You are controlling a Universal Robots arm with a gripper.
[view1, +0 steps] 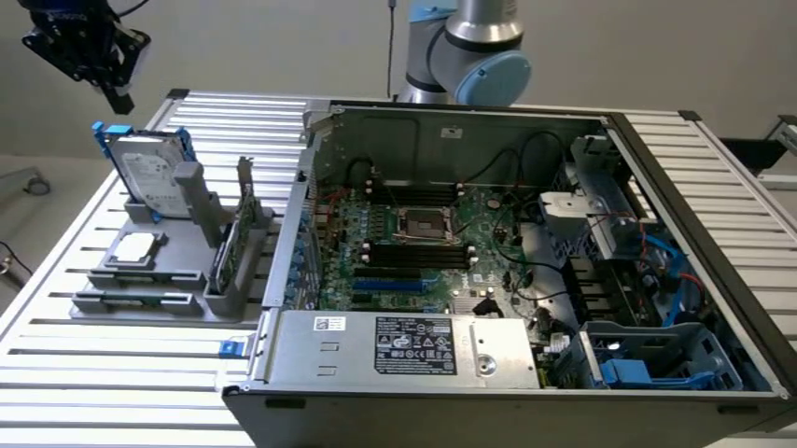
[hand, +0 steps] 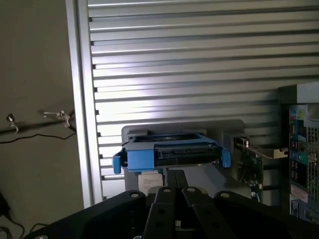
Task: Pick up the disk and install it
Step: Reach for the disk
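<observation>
Exterior high overview, wrist downward, sharing disk point(view1: 147, 174)

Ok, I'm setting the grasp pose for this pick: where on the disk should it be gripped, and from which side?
Grip the disk by its top edge, on the blue carrier, coming straight down. It stands on edge in the grey holder, which covers its lower part, so the top is likely the freest part. Close the tool across its thickness.
</observation>
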